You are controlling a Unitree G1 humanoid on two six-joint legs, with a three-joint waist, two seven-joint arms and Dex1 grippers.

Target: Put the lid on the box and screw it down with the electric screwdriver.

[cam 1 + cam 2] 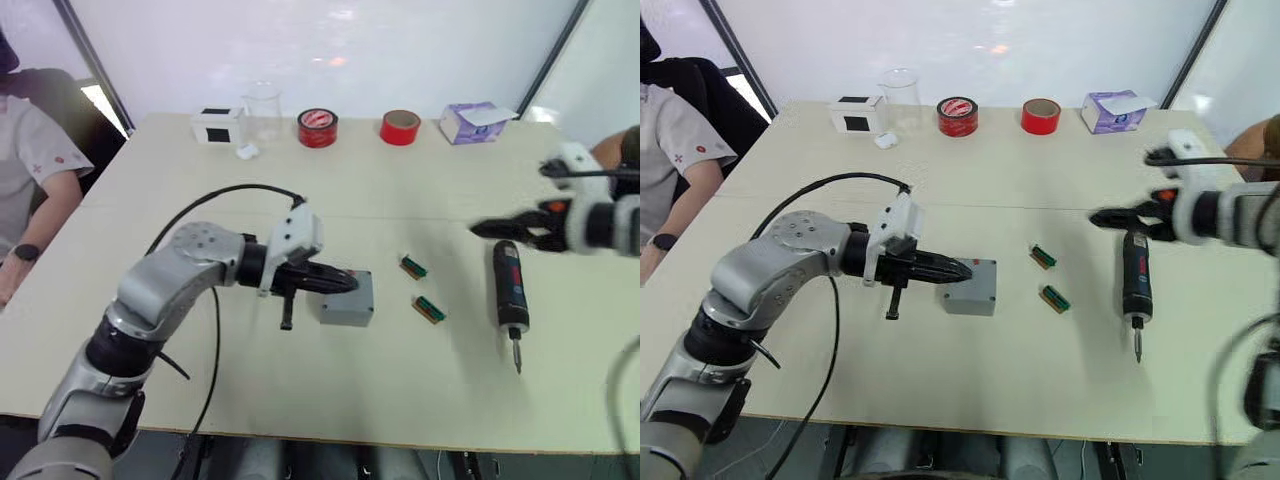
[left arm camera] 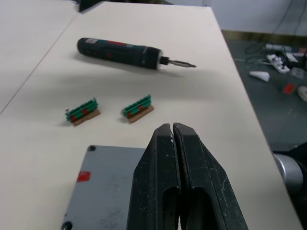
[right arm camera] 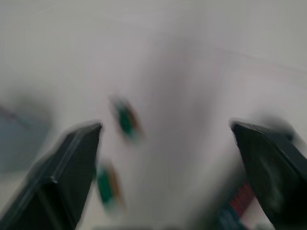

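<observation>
Lid (image 2: 103,184) sits flat on the box (image 1: 347,312), red mark up, near worktop (image 1: 300,400) centre. Left hand (image 2: 173,139) has fingers pressed together, empty, tips resting over the lid's top.

Electric screwdriver (image 1: 509,285) lies at 3 o'clock from the box, well apart, bit pointing toward the near edge. Two green circuit boards (image 1: 421,288) lie between box and tool.

Right hand (image 1: 500,228) hovers spread wide just above the tool's butt end, holding nothing.

Handling, by judgement: screwdriver is rigid, smooth, round, liable to roll. Best taken across the mid-body, clear of the bit. Box is likely cast metal with some weight, but could slide under pressure and wants steadying. Lid is stiff and thin
</observation>
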